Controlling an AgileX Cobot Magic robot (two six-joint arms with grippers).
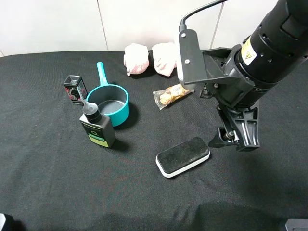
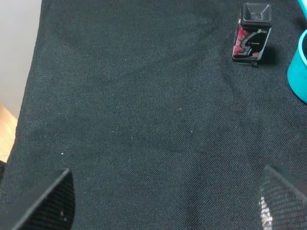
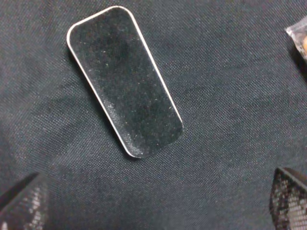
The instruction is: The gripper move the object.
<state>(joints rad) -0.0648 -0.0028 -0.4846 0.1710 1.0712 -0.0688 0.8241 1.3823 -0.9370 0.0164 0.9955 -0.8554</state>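
Note:
The board eraser [image 1: 183, 156], with a black felt top and a white base, lies flat on the black cloth near the front middle. It also shows in the right wrist view [image 3: 124, 81]. My right gripper [image 1: 235, 139] hangs open just to the eraser's right, above the cloth and not touching it. In the right wrist view, the right gripper [image 3: 153, 208] has its fingertips [image 3: 290, 196] spread wide, and the eraser lies ahead of them. My left gripper [image 2: 163, 203] is open and empty over bare cloth at the left.
A black bottle with a green label [image 1: 97, 126] stands by a teal pot [image 1: 111, 103]. A small black-and-red box [image 1: 75, 89] [image 2: 252, 33] stands left of the pot. A snack packet [image 1: 172, 95] and two pink cloths [image 1: 137, 58] lie at the back.

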